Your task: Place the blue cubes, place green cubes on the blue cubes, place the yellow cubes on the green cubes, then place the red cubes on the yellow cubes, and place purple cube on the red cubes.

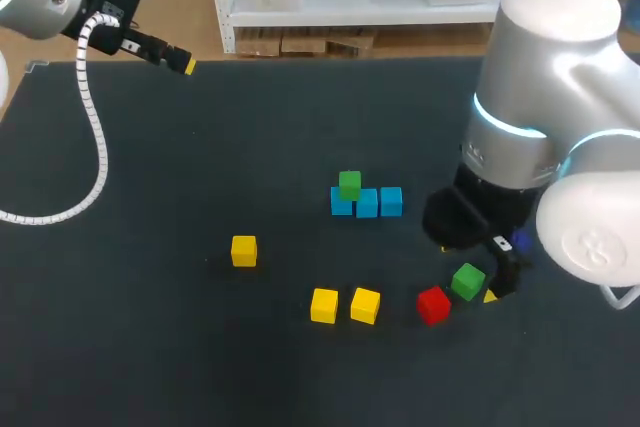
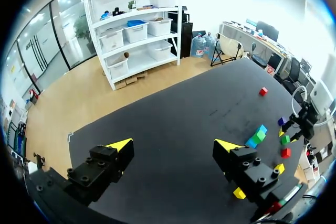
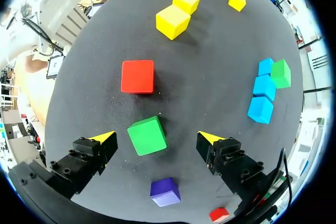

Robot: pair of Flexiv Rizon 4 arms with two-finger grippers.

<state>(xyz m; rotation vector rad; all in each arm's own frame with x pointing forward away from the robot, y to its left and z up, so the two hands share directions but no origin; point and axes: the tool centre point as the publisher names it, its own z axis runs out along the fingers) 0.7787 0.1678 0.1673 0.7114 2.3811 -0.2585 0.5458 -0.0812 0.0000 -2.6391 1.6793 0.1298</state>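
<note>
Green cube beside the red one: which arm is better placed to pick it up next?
Right. The right gripper hangs open over the green cube, which lies between its fingers in the right wrist view. The left gripper is open at the far corner of the table, away from it.

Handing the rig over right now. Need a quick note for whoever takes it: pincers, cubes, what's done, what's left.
Left pincer: open, empty, over the table's far left corner.
Right pincer: open, with the loose green cube between its fingers, not gripped.
Done: blue cubes sit three in a row, with the stacked green cube on the left-end one.
Loose: three yellow cubes, two red cubes, purple cube.
Left: more green on blue, then the yellow, red and purple layers.
</note>
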